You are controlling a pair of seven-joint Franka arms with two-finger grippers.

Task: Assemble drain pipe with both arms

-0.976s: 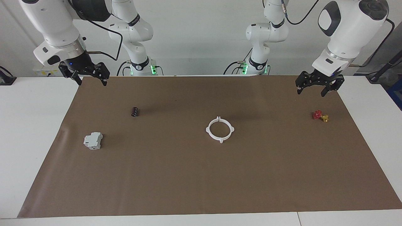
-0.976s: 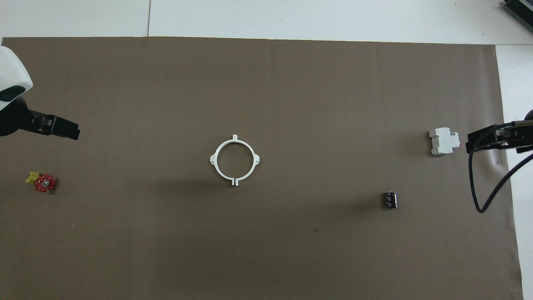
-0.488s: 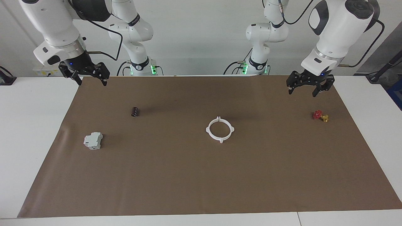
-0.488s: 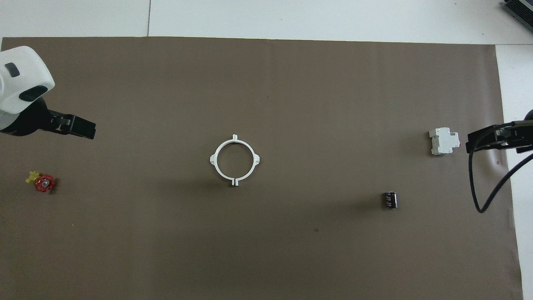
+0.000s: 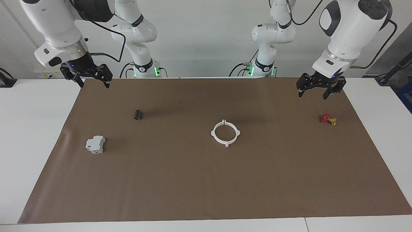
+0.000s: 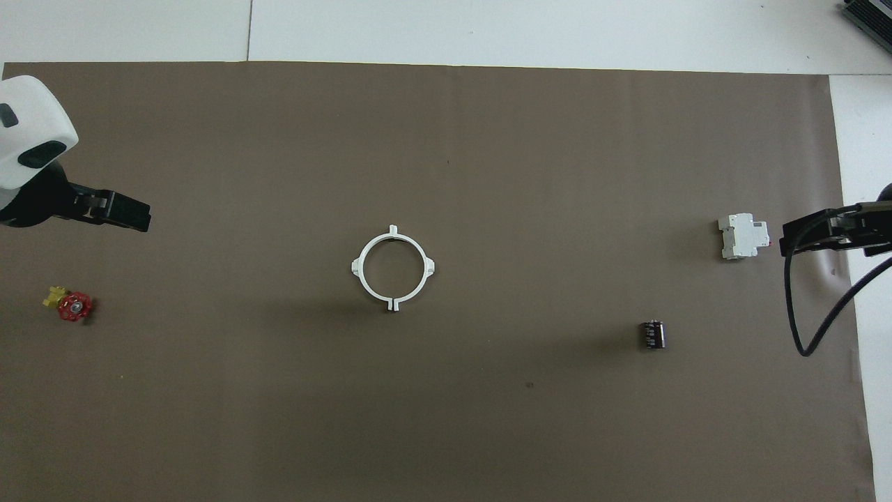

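The drain pipe (image 5: 213,132) (image 6: 357,265) lies flat in the middle of the brown mat, its two white half-rings set together as one ring with small tabs around it. Nothing touches it. My left gripper (image 5: 313,95) (image 6: 139,216) hangs open and empty above the mat toward the left arm's end, above the stretch by the small valve. My right gripper (image 5: 95,85) (image 6: 787,244) hangs open and empty over the mat's edge at the right arm's end, where that arm waits.
A red-and-yellow valve (image 5: 328,119) (image 6: 70,305) sits toward the left arm's end. A grey-white boxy block (image 5: 95,144) (image 6: 743,236) and a small black cylinder (image 5: 138,114) (image 6: 653,334) lie toward the right arm's end. The brown mat (image 5: 206,187) covers most of the white table.
My left gripper swung a little toward the middle of the table, then drifted partly back. The right arm and the ring have not moved.
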